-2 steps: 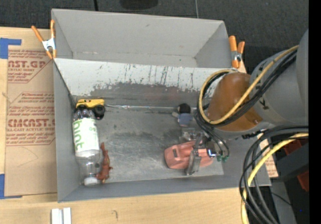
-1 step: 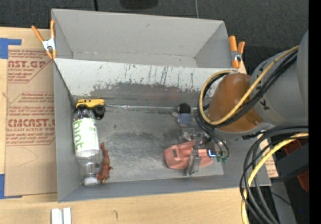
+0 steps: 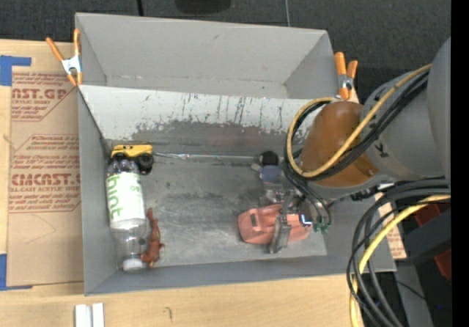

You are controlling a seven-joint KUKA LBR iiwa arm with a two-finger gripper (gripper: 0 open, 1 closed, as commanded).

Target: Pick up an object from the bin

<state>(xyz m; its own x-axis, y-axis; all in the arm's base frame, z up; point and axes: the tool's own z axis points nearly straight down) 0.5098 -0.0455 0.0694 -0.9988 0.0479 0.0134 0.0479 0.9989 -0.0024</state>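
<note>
1. My gripper sits low in the lower right of the bin, right on top of a salmon-pink toy that lies on the floor there. The toy's left part sticks out toward the frame's centre from under me.
2. The toy is a rounded, lumpy, soft-looking piece lying flat on its side, well apart from the clear plastic bottle, the yellow toy car and the small red-brown figure at the left wall.
3. My wrist parts cover the toy's right half, so its full shape is unclear. I cannot tell whether my gripper is open or closed. A small dark thing just above me is too indistinct to name.
</note>
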